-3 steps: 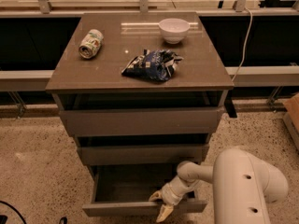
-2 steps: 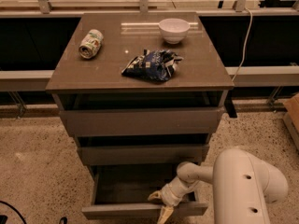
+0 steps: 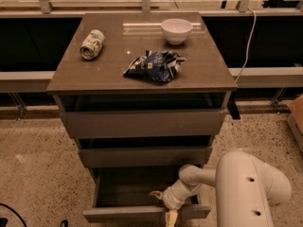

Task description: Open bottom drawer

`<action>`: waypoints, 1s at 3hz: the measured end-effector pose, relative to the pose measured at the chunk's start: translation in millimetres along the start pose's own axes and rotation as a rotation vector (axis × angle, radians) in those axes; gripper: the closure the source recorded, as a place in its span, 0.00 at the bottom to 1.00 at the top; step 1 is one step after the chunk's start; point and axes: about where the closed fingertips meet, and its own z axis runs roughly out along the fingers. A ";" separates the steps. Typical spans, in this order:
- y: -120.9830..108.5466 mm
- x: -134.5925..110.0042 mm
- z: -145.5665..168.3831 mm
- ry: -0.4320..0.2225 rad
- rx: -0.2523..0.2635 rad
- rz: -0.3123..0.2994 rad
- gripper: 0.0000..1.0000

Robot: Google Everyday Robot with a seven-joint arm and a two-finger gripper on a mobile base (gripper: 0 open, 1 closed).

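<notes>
Low at the foot of the desk [image 3: 113,82], the bottom drawer [image 3: 118,214] sits partly pulled out, the claw [image 3: 164,206] open at its front panel, and next it likely needs a straight backward draw.

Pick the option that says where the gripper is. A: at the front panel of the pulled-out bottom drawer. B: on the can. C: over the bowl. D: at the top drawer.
A: the gripper sits at the front panel of the bottom drawer, whose tray shows behind it.
</notes>
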 end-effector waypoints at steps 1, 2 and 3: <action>7.0 9.9 3.2 0.028 -0.007 0.084 0.02; 18.6 16.0 5.1 0.037 -0.010 0.148 0.25; 33.5 16.1 17.4 0.033 -0.072 0.195 0.43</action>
